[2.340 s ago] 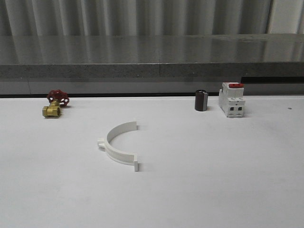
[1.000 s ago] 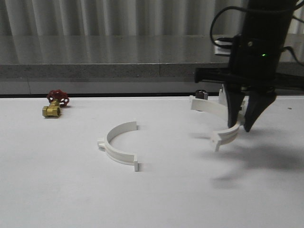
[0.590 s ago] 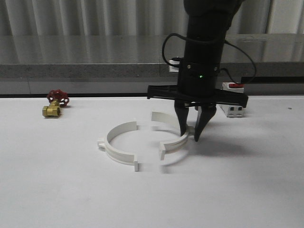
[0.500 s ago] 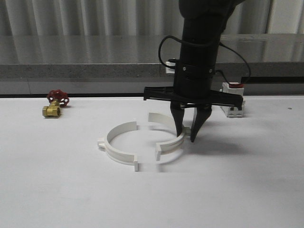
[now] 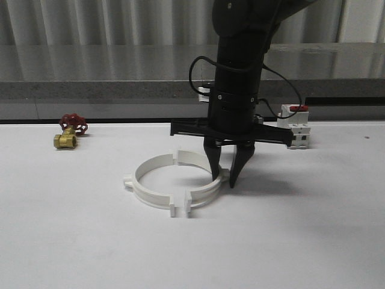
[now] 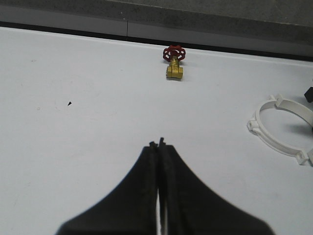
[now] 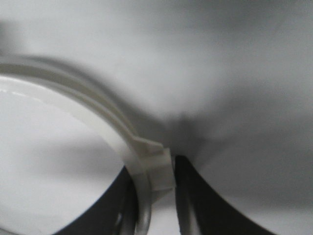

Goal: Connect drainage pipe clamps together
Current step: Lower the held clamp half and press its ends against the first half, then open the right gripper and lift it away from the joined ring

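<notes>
Two white drainage pipe clamps lie on the white table as a near-complete ring. The left clamp [image 5: 143,188] rests free; in the left wrist view it [image 6: 260,135] sits off to the side. My right gripper [image 5: 223,179] points straight down and is shut on the right clamp [image 5: 203,189], with its fingers either side of the band by its outer tab [image 7: 159,169]. The back ends of the halves touch. A narrow gap separates their front tabs. My left gripper [image 6: 159,143] is shut and empty, hovering over bare table away from the ring.
A brass valve with a red handle [image 5: 69,133] sits at the far left, and in the left wrist view this valve [image 6: 174,63] lies ahead. A white breaker with a red switch [image 5: 295,126] stands behind the right arm. A grey ledge [image 5: 120,90] bounds the table's back.
My right arm came in from the right carrying the second clamp, lowered it and slid it left until it met the clamp lying on the table.
</notes>
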Controlling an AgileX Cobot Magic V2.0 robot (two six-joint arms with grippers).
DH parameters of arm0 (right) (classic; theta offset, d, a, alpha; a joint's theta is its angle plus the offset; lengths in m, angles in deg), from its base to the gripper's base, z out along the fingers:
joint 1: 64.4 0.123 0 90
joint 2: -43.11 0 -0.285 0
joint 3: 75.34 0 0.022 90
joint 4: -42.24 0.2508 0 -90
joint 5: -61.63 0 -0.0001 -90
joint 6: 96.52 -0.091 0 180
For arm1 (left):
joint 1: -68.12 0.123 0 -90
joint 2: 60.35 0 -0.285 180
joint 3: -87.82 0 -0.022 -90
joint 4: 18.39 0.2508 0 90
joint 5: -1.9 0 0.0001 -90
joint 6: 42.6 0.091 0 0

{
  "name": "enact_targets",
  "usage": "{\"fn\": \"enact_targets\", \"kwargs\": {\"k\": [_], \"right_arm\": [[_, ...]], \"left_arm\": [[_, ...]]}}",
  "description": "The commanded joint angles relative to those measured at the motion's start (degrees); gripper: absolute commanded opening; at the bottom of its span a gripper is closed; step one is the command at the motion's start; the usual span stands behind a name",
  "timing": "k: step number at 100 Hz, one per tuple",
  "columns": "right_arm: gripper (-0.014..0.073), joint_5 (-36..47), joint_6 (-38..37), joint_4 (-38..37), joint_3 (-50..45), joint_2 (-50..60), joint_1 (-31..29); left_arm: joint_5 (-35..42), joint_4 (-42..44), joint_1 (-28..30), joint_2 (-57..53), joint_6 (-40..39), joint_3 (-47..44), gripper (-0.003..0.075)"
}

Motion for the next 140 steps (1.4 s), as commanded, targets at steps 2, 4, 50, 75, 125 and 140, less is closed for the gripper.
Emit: {"fn": "enact_targets", "kwargs": {"k": [2,4,50,75,125,140], "right_arm": [[0.0091,0.89,-0.09,1.2,1.7,3.12,0.04],[0.0091,1.06,-0.09,1.4,1.7,3.14,0.04],[0.0288,1.79,-0.15,2.19,1.7,3.09,0.04],[0.055,1.34,0.14,-0.03,1.7,4.15,0.08],[-0.0076,-1.67,9.16,-8.61,-6.72,17.03,0.22],[-0.0066,1.35,9.28,-9.41,-13.79,24.01,-0.49]], "left_arm": [[4.32,0.43,0.01,0.65,-0.07,1.54,-0.002],[4.32,0.43,0.01,0.65,-0.07,1.54,-0.002],[4.32,0.43,0.01,0.65,-0.07,1.54,-0.002],[4.32,0.43,0.01,0.65,-0.07,1.54,-0.002],[4.32,0.43,0.01,0.65,-0.07,1.54,-0.002],[4.32,0.43,0.01,0.65,-0.07,1.54,-0.002]]}}
